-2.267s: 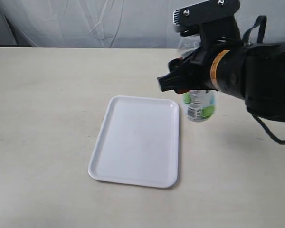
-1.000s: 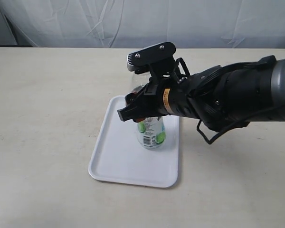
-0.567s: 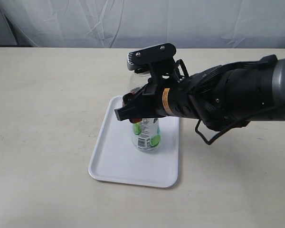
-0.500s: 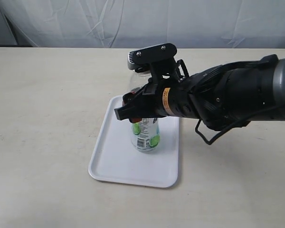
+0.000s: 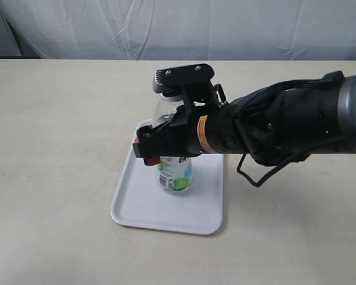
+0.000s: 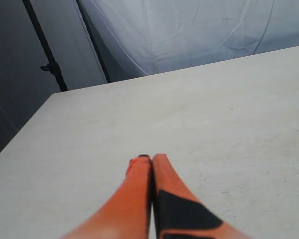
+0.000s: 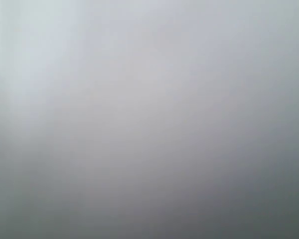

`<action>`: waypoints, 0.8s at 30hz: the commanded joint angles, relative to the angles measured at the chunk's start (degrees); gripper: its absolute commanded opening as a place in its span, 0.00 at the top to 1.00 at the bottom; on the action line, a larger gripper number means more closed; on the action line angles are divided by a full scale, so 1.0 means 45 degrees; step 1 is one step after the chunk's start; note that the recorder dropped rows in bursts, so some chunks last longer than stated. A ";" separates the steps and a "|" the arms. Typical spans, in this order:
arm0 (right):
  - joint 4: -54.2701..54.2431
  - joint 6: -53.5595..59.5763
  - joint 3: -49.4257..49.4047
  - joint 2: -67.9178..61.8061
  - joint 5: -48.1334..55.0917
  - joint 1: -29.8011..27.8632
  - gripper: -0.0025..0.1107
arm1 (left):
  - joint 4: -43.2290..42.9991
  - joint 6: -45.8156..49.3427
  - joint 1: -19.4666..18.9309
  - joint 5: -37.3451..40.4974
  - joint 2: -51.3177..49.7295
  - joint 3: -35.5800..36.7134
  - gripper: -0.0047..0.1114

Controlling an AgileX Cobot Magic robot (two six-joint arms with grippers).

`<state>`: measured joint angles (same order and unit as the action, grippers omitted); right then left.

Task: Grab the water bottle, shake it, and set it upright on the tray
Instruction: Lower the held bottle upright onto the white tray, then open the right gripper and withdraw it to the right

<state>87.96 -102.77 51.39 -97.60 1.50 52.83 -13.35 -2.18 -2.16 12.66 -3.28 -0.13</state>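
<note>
One water bottle (image 5: 174, 175) stands upright on the one white tray (image 5: 143, 205), its white-and-green label carrying a barcode and print too small to read. The right gripper (image 5: 151, 148) is clamped around its middle. The left gripper (image 6: 152, 164) has its orange fingers pressed together over the bare table (image 5: 53, 136); the right wrist view is a grey blur

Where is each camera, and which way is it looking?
Exterior view: off the arms, looking down across the beige table at the flat white tray and clear label-wrapped water bottle; right gripper shows.
Left wrist view: on the left arm, facing bare tabletop; left gripper shows.
Right wrist view: only grey blur.
Exterior and left wrist views share the table.
</note>
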 commanded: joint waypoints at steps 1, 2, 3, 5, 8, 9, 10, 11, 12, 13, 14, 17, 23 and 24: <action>-0.0024 -0.0014 -0.0058 0.0038 -0.0057 -0.0045 0.19 | 0.0046 -0.0088 -0.0010 -0.0170 0.0054 0.0028 0.96; -0.0024 -0.0014 -0.0058 0.0038 -0.0057 -0.0045 0.19 | 0.0046 -0.0088 -0.0010 -0.0170 0.0054 0.0028 0.96; -0.0024 -0.0014 -0.0089 0.0038 -0.0058 -0.0045 0.19 | 0.0046 -0.0088 -0.0010 -0.0170 0.0054 0.0028 0.96; -0.0024 -0.0014 -0.0297 0.0065 -0.0058 -0.0045 0.19 | 0.0046 -0.0088 -0.0010 -0.0170 0.0054 0.0028 0.96; -0.0035 -0.0014 -0.0823 0.0208 -0.0058 -0.0045 0.19 | 0.0046 -0.0088 -0.0010 -0.0170 0.0054 0.0028 0.96; -0.0035 -0.0014 -0.1003 0.0285 -0.0058 -0.0045 0.19 | 0.0046 -0.0088 -0.0010 -0.0170 0.0054 0.0028 0.96; -0.0056 -0.0014 -0.1289 0.0433 -0.0058 -0.0045 0.19 | 0.0046 -0.0088 -0.0010 -0.0170 0.0054 0.0028 0.96; -0.0056 -0.0014 -0.1483 0.0531 -0.0058 -0.0045 0.19 | 0.0046 -0.0088 -0.0010 -0.0170 0.0054 0.0028 0.96; -0.0056 -0.0014 -0.1669 0.0679 -0.0058 -0.0045 0.19 | 0.0046 -0.0088 -0.0010 -0.0170 0.0054 0.0028 0.96; -0.0056 -0.0014 -0.1929 0.0847 -0.0058 -0.0045 0.19 | 0.0046 -0.0088 -0.0010 -0.0170 0.0054 0.0028 0.96; -0.0056 -0.0014 -0.2107 0.1019 -0.0129 -0.0045 0.19 | 0.0046 -0.0088 -0.0010 -0.0170 0.0054 0.0028 0.96; -0.0056 -0.0014 -0.2750 0.1547 -0.0559 -0.0045 0.19 | 0.0046 -0.0088 -0.0010 -0.0170 0.0054 0.0028 0.96; -0.0056 -0.0732 -0.3995 0.3001 -0.1934 -0.0045 0.43 | 0.0046 -0.0088 -0.0010 -0.0170 0.0054 0.0028 0.96; -0.0030 -0.0928 -0.4222 0.3341 -0.2275 -0.0045 0.55 | 0.0046 -0.0088 -0.0010 -0.0170 0.0054 0.0028 0.96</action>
<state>87.76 -104.74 34.79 -86.21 -5.49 52.83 -13.35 -2.18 -2.16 12.66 -3.28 -0.13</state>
